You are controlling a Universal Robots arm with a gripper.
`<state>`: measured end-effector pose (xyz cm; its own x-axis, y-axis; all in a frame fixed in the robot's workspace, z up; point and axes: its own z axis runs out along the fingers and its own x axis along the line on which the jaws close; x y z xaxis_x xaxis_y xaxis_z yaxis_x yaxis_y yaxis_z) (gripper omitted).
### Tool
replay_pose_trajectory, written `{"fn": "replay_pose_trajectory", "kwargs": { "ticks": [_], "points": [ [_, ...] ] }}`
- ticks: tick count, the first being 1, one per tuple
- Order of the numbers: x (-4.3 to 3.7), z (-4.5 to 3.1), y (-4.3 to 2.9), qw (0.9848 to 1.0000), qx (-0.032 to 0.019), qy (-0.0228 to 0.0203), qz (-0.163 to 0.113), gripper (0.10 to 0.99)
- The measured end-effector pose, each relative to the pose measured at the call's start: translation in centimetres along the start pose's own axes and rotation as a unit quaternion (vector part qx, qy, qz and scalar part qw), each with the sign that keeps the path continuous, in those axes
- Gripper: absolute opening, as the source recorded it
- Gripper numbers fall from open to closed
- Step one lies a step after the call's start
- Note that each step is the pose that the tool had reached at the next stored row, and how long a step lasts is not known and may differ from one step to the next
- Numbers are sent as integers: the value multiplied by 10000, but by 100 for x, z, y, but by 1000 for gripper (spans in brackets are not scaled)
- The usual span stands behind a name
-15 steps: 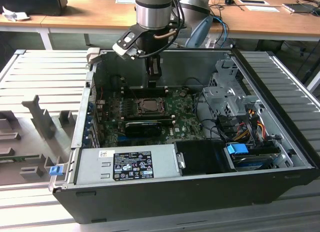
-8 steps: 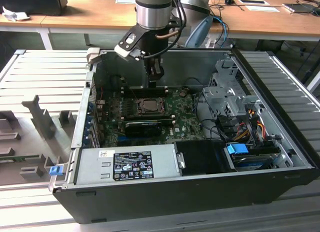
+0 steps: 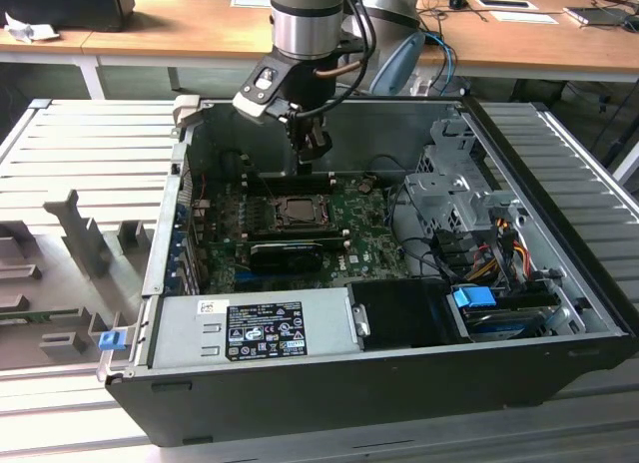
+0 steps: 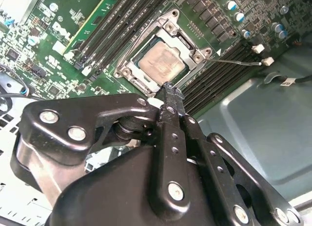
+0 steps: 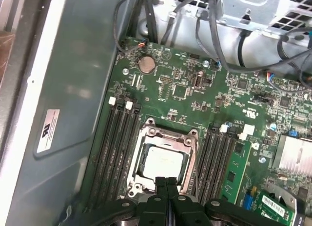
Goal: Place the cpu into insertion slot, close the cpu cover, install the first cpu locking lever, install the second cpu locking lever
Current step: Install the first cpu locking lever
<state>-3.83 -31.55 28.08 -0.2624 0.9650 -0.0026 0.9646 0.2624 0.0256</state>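
Claw [image 5: 165, 180] clenched on nothing, black fingertips [image 5: 160, 188] pressed together above the pale matte square chip [image 5: 162, 162], seated under its dull steel frame plate [image 5: 170, 136]; print on white sticker [image 5: 48, 130] unreadable.

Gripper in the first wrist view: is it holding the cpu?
No, the cpu lies in the insertion slot; the gripper is shut with nothing between its fingers.

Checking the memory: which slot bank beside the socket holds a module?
The bank away from the case wall: a green module stands in its outer slot. The wall-side bank has only bare black slots.
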Motion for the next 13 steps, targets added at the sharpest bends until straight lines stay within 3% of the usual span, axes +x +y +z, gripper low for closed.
{"fn": "replay_pose_trajectory", "kwargs": {
  "ticks": [13],
  "points": [
    [0,3,0,9990,0,10,-458,106]
  ]
}}
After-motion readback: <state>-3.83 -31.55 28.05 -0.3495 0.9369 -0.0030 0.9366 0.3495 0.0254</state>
